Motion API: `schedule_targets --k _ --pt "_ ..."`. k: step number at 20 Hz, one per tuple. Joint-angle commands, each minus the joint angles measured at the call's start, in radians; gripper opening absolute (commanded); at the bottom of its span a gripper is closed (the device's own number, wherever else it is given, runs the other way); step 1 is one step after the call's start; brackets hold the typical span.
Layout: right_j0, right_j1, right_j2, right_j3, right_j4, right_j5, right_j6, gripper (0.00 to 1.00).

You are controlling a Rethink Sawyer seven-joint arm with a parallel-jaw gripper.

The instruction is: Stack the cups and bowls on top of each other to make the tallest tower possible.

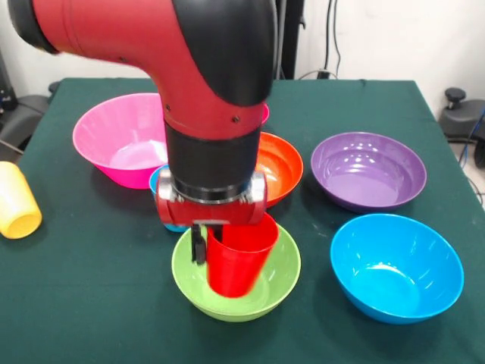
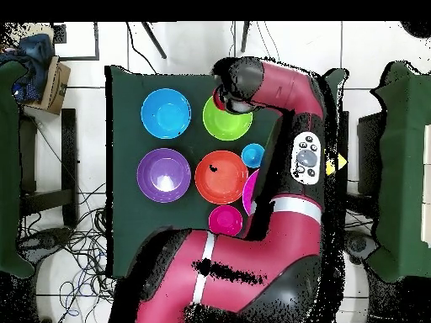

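Note:
In the front view my gripper [image 1: 231, 250] is shut on a red cup [image 1: 239, 265]. One black finger [image 1: 198, 244] shows at the cup's left side. The cup is slightly tilted and hangs inside the lime green bowl [image 1: 280, 284]; I cannot tell whether it touches the bottom. A light blue cup [image 1: 158, 182] stands just behind, half hidden by the arm, and also shows in the overhead view [image 2: 252, 155]. From above, the arm hides the gripper over the green bowl [image 2: 229, 122].
Around the green bowl stand a hot pink bowl [image 1: 121, 140], an orange bowl [image 1: 282, 165], a purple bowl [image 1: 369, 168] and a blue bowl [image 1: 396, 265]. A yellow cup [image 1: 15, 203] lies on its side at the left edge. A small pink-red bowl [image 2: 226, 220] sits near the robot's base.

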Motion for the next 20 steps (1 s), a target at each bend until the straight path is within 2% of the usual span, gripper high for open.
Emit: schedule_targets --k 1,10,20 --pt "-0.034 -0.059 0.096 0.081 0.018 0.188 -0.018 0.0" --pt "-0.042 -0.032 0.111 0.079 0.0 0.148 -0.031 0.0" --pt "-0.026 0.046 0.109 -0.014 -0.012 0.127 0.006 0.0"
